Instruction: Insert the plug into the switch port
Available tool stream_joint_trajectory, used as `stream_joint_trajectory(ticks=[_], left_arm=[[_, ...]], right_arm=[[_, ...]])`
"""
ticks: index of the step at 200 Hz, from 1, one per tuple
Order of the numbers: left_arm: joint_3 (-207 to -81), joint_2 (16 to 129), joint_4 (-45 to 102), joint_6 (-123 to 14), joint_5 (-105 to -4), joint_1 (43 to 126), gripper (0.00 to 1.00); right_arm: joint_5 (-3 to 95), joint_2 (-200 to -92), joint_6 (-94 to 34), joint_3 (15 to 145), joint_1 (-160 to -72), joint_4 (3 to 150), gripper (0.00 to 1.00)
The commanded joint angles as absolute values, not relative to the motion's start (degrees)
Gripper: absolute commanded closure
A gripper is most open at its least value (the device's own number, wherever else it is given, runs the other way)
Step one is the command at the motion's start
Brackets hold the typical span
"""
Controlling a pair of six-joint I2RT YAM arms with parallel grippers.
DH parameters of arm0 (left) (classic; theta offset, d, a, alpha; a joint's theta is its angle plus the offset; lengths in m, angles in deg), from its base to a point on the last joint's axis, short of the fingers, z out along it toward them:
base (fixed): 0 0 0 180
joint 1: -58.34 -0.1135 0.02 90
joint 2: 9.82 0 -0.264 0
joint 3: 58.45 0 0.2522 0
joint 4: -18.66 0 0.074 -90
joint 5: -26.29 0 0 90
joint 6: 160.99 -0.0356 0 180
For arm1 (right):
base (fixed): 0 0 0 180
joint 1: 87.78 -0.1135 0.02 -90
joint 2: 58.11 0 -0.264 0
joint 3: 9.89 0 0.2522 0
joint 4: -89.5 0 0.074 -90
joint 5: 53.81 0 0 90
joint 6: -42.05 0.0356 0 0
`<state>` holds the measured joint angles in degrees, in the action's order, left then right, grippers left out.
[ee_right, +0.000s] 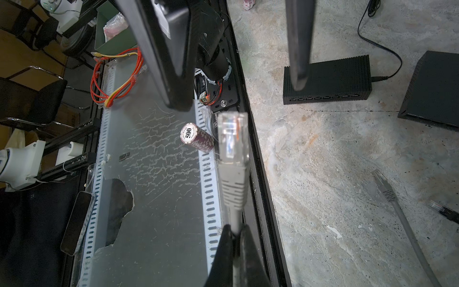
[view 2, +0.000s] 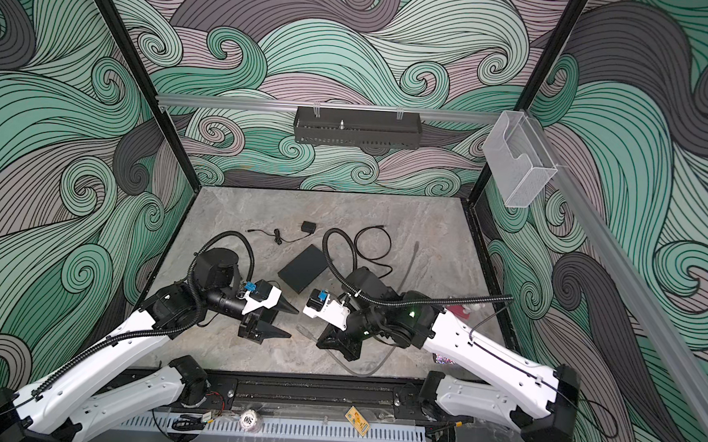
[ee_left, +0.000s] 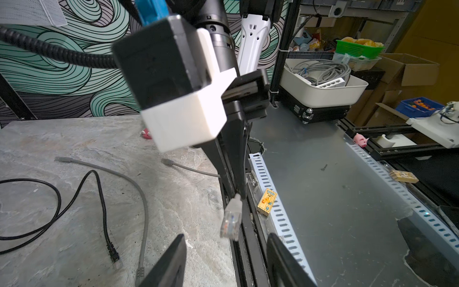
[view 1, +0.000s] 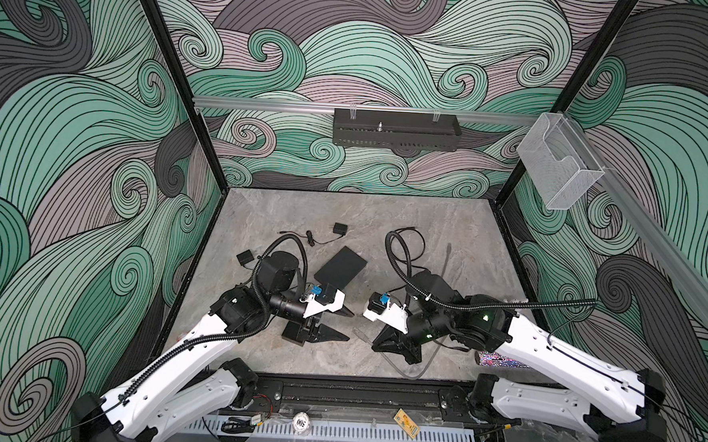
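Observation:
The plug (ee_right: 233, 134) is clear plastic with a grey boot, on the end of a grey cable (view 1: 415, 373). My right gripper (ee_right: 236, 231) is shut on that cable just behind the boot and holds the plug in the air over the table's front edge. My left gripper (ee_left: 227, 261) faces it, open and holding nothing. The plug (ee_left: 232, 221) hangs just beyond its fingertips, in line with the gap. In the right wrist view a black switch (ee_right: 327, 82) with a row of ports lies on the table behind a left finger (ee_right: 298, 49). In both top views the two grippers (view 1: 346, 324) (view 1: 375, 344) meet at the front middle.
A second black box (view 1: 340, 267) lies mid-table, with power adapters (view 1: 339, 228) and thin black leads behind it. A loose black cable (ee_left: 57, 198) and another grey plug (ee_right: 381, 184) lie on the stone top. A poker chip stack (ee_right: 196, 139) sits past the front rail (view 1: 355, 394).

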<state>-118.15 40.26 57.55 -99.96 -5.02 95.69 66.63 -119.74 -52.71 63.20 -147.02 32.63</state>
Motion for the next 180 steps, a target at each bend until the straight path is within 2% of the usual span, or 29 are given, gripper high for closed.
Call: stream_joint_trajectory(ticks=[1,38,93,180], left_arm=[[-120.8,41.3,59.1,-99.6,-7.4,97.7,0.43],[-121.6,42.7,60.1,-99.5,-8.9,98.8,0.45],[-121.9,42.9,60.4,-99.6,-9.2,99.0,0.58],[-122.0,42.7,60.8,-99.7,-9.6,99.6,0.57]], right_arm=[[66.7,-118.6,-53.3,62.9,-147.3,33.1,1.00],[65.6,-117.9,-53.3,62.8,-147.6,33.1,1.00],[65.3,-118.2,-53.1,62.8,-147.6,33.1,1.00],[62.2,-119.6,-52.5,62.9,-147.6,32.7,1.00]])
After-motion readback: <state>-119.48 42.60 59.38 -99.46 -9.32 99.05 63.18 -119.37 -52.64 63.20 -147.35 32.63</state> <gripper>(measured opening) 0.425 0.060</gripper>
